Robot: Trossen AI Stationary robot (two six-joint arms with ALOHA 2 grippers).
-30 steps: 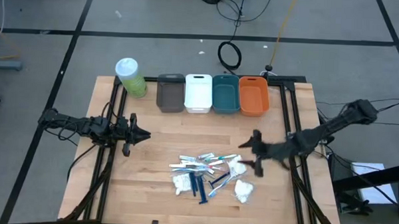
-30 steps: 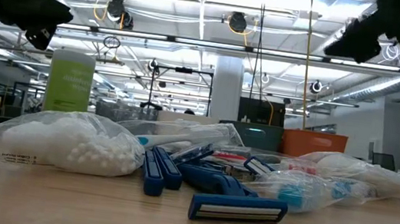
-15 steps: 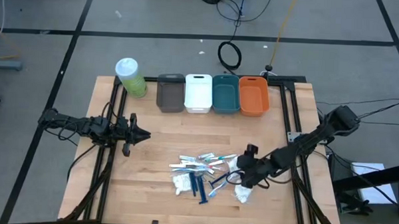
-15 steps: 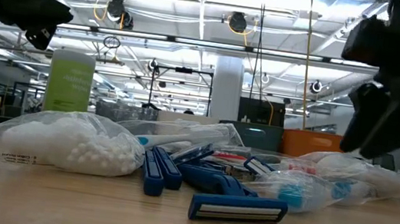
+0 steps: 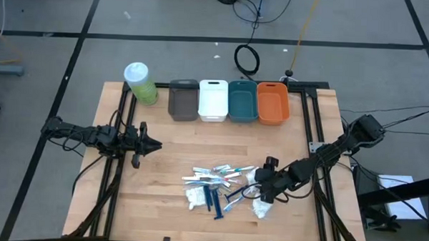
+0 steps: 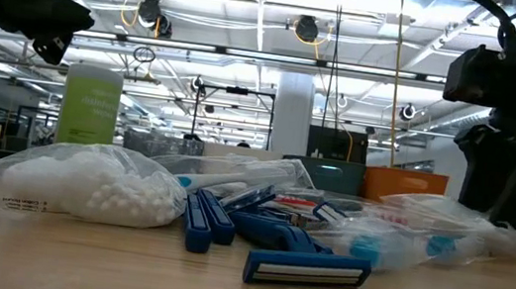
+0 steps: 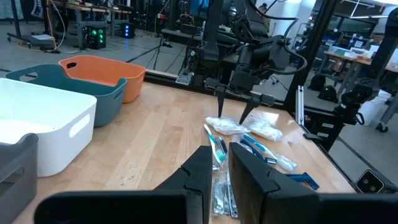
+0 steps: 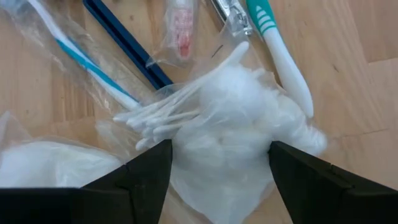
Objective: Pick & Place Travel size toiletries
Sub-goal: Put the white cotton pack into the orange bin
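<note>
1. We see the right arm reach in from the right edge of the high view, stretched low toward lower centre, its right pincer (image 5: pixel 264 188) down at the right end of the toiletry pile.
2. Right pincer spread: in the right wrist view its two dark fingers (image 8: pixel 146 177) stand on either side of a clear pouch of cotton swabs (image 8: pixel 233 118), not pinching it.
3. Left arm waits at the left middle of the high view, lying level, left pincer (image 5: pixel 151 144) pointing right, well apart from the pile; the left wrist view shows its fingers (image 7: pixel 200 169) pressed nearly together, holding nothing.
4. Travel size toiletries (image 5: pixel 223 186) lie heaped on the wooden tabletop (image 5: pixel 170 147), lower centre of the high view.
5. We make out white crinkly pouches, dark blue razors (image 6: pixel 306 269), a teal-handled toothbrush (image 8: pixel 277 53) and slim wrapped sticks, overlapping each other.
6. In the low view a bag of small white balls (image 6: pixel 93 183) sits at the left of the pile.
</note>
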